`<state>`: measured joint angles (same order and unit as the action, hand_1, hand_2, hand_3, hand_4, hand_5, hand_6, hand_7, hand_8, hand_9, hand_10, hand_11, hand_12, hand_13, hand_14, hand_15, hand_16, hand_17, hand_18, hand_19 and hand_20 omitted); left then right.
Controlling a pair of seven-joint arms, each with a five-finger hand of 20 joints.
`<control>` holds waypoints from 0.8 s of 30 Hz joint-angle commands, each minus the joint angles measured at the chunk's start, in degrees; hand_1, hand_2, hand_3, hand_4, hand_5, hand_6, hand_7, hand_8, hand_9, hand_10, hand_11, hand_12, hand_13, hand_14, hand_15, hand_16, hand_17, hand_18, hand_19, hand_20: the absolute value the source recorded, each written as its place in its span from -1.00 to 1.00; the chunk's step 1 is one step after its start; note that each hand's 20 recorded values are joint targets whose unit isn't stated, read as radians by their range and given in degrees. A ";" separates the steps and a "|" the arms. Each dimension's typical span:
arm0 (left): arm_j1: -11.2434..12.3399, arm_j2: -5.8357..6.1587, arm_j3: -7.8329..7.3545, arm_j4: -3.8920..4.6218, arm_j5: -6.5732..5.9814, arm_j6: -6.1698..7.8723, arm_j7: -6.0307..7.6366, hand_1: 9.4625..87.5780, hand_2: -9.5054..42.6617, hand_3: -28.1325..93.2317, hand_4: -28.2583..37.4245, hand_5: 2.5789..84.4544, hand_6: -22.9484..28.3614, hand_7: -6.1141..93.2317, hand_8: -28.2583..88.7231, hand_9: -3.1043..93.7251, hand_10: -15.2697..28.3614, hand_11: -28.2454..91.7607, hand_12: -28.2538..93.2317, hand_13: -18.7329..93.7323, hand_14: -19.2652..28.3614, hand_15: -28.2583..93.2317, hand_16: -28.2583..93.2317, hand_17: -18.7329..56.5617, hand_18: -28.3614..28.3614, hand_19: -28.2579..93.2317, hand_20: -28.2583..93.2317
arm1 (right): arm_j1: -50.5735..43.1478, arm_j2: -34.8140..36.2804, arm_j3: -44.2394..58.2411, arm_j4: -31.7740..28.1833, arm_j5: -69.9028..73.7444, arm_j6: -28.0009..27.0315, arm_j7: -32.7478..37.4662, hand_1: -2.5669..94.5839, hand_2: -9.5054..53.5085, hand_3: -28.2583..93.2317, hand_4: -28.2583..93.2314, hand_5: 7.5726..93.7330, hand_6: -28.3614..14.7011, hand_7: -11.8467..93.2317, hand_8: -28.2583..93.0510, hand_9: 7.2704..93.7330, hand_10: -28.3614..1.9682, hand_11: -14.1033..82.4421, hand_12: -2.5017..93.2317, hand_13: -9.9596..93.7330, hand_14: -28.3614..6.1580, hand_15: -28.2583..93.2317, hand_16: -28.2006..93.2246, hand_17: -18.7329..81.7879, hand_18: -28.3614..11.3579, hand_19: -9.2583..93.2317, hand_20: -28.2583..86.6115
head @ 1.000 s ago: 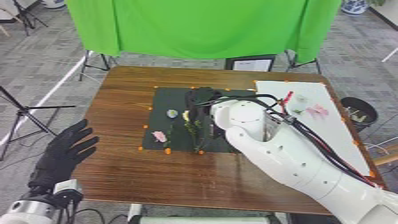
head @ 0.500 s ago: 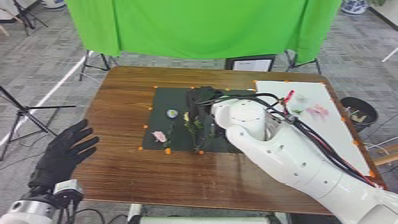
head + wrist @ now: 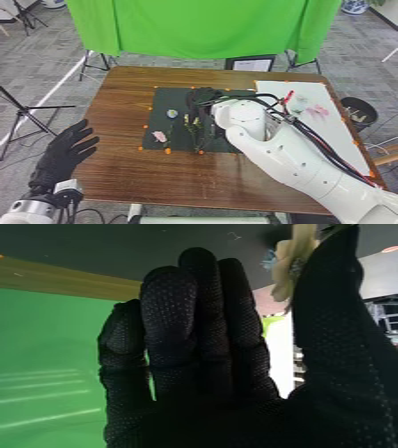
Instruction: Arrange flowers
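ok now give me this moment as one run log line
right hand: open over dark mat, pale yellow flower by thumb | left hand: open at left edge of table | pink flower: on mat's near-left part

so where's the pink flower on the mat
Head view: the pink flower lies near the left edge of the dark mat, below the bluish flower.

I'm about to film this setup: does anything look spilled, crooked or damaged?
Nothing clearly stands out. The dark mat and white sheet look flat, and the pink flower and blue flower look undamaged. The right arm hides part of the mat.
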<state>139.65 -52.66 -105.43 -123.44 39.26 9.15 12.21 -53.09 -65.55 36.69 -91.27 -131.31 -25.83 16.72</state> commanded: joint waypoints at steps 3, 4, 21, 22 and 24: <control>0.40 -0.17 0.13 0.06 0.05 -0.44 -0.44 -0.55 -0.72 0.61 -0.95 -0.42 0.06 -0.37 -0.74 -0.45 0.23 -0.17 -0.22 -0.32 0.48 0.01 -0.53 -0.75 0.80 0.16 -0.38 | 0.35 -0.12 -0.83 0.13 -1.42 4.12 0.49 -0.36 -1.00 0.80 -1.00 -0.11 0.21 0.64 -0.96 0.07 0.10 0.62 -0.04 0.39 0.30 0.70 -0.04 -0.15 -0.60 0.69 0.39; 0.15 -0.12 0.20 0.19 0.09 -0.61 -0.45 -0.55 -0.72 0.61 -0.95 -0.42 0.06 -0.37 -0.74 -0.45 0.23 -0.17 -0.22 -0.32 0.48 0.01 -0.53 -0.75 0.80 0.16 -0.38 | 0.46 0.01 -0.92 0.06 -1.38 4.32 0.56 -0.34 -1.00 0.79 -1.00 -0.11 0.21 0.68 -0.96 0.07 0.11 0.64 -0.02 0.39 0.31 0.71 -0.04 -0.15 -0.59 0.69 0.39; 0.35 -0.47 0.25 0.28 0.14 -0.71 -0.01 -0.55 -0.72 0.61 -0.94 -0.42 0.06 -0.37 -0.74 -0.45 0.23 -0.17 -0.22 -0.32 0.48 0.01 -0.53 -0.76 0.80 0.16 -0.38 | -0.35 -0.08 1.38 -0.87 0.00 5.96 0.94 0.36 -1.00 -0.02 -1.00 -0.01 0.35 0.96 -0.76 0.18 0.24 0.81 0.20 0.45 0.24 0.85 0.07 -0.11 -0.58 0.72 0.41; 0.45 -0.48 0.22 0.12 0.09 -0.60 -0.05 -0.55 -0.72 0.61 -0.95 -0.42 0.06 -0.37 -0.74 -0.45 0.23 -0.17 -0.22 -0.32 0.48 0.01 -0.53 -0.76 0.80 0.16 -0.38 | -0.75 0.06 2.49 -1.26 0.49 6.68 0.86 0.26 -1.00 0.07 -1.00 -0.04 0.34 0.83 -0.46 0.16 0.21 0.78 0.18 0.43 0.24 0.83 0.06 -0.11 -0.58 0.72 0.40; 0.28 -0.48 0.30 0.19 0.10 -0.62 -0.12 -0.55 -0.72 0.61 -0.95 -0.42 0.06 -0.37 -0.74 -0.45 0.23 -0.17 -0.22 -0.32 0.48 0.01 -0.53 -0.76 0.80 0.16 -0.38 | -1.16 0.88 3.98 -1.93 2.99 9.87 1.76 -0.02 -1.00 0.38 -1.00 -0.06 0.32 0.70 -0.37 0.13 0.15 0.72 0.12 0.42 0.24 0.80 0.04 -0.12 -0.58 0.72 0.40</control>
<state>139.46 -52.66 -105.28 -123.31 39.29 9.01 12.26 -53.42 -65.52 36.26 -91.06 -131.69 -21.05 17.23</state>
